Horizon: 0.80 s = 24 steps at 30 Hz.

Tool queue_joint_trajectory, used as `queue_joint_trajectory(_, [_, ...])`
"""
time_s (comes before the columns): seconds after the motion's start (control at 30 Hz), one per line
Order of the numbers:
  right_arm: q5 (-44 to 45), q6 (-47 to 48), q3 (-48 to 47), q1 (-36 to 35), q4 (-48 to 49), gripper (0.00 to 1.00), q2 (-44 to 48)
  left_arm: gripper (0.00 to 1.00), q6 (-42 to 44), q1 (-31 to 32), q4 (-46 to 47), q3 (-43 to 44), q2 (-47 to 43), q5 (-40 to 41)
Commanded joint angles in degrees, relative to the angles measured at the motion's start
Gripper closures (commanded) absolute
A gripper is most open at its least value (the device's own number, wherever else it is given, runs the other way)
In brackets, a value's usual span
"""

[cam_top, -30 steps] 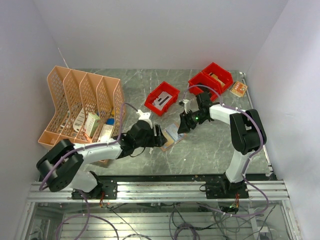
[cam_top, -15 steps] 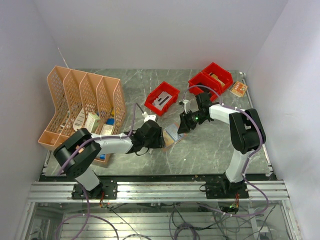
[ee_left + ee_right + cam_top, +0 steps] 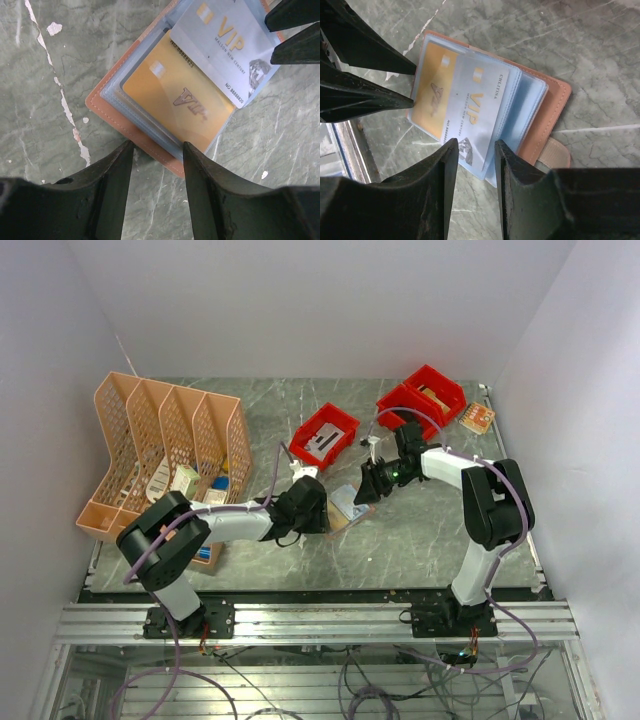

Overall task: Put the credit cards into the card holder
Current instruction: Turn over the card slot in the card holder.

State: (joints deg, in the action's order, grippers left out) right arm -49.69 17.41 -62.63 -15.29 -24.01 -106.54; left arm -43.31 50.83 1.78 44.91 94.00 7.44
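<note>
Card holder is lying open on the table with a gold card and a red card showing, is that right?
Not quite. The card holder lies open on the table with a gold card showing, but the other card is pale silver, not red. The left wrist view shows it clearly.

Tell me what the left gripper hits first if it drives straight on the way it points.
Probably the card holder's tan near edge, right ahead of the left gripper's fingertips; the gold card lies just beyond.
</note>
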Motion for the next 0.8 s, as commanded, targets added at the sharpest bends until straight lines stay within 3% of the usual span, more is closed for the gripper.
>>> queue_joint_trajectory(0.0, [-2.8, -1.0, 0.2, 0.4, 0.9, 0.65, 2.0, 0.45, 2.2, 0.0, -0.6, 1.9, 1.4, 2.2])
queue_joint_trajectory(0.43, [-8.4, -4.2, 1.0, 1.6, 3.2, 0.65, 1.1, 0.46, 4.3, -0.8, -1.5, 3.5, 1.8, 2.0])
queue_joint_trajectory(0.77, [-11.1, -4.4, 0.8, 1.8, 3.0, 0.66, -0.2, 0.41, 3.7, -1.5, -2.3, 0.5, -4.1, 1.9])
